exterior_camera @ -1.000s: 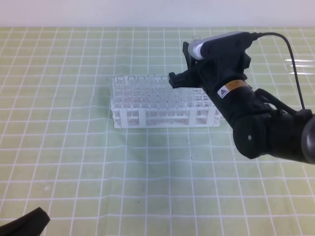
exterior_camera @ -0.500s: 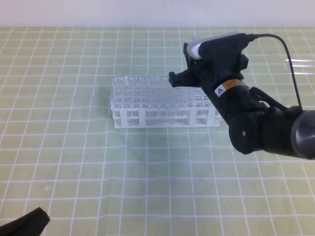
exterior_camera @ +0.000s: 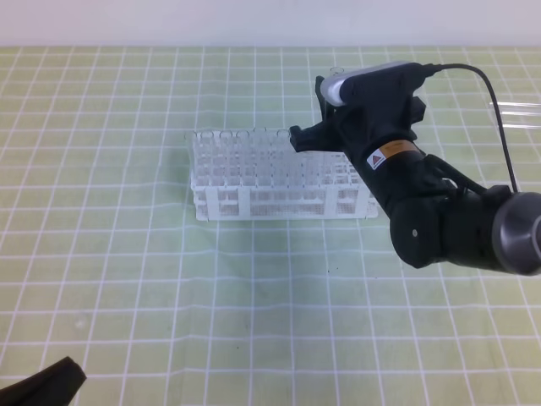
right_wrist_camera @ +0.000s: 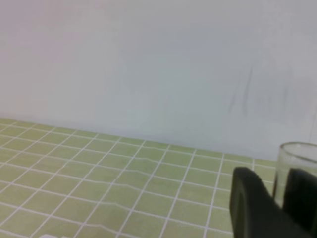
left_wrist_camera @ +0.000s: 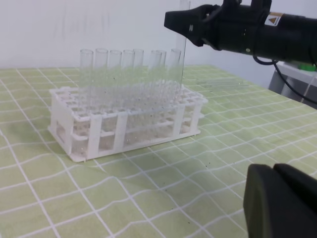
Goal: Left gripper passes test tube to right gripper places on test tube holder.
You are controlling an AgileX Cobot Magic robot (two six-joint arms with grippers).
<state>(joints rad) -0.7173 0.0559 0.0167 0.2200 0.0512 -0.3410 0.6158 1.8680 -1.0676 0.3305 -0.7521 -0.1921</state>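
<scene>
Test tube: we see the test tube [left_wrist_camera: 183, 54] upright, clamped between the fingers of the right gripper [left_wrist_camera: 184, 22], its lower part hanging down over the rear right part of the test tube holder [left_wrist_camera: 130, 119].
Right gripper: partly closed on the tube; the right wrist view shows the rimmed mouth [right_wrist_camera: 297, 153] rising above the two dark fingers [right_wrist_camera: 252, 203], a detail we get nowhere else.
High view: the right gripper [exterior_camera: 314, 127] sits over the holder's [exterior_camera: 279, 182] back right corner; the glass itself is barely visible to us here, only a faint tip above the gripper.
Left wrist view: only here do we make out a row of clear tubes [left_wrist_camera: 126, 64] standing in the holder, left of the held tube.
Left gripper: we see the left gripper [left_wrist_camera: 283, 201] low and well away from the holder, fingers closed together and holding nothing; in the high view a dark shape [exterior_camera: 42, 385] shows at the lower left corner.
Worktop: green gridded worktop [exterior_camera: 127, 279] under everything.
</scene>
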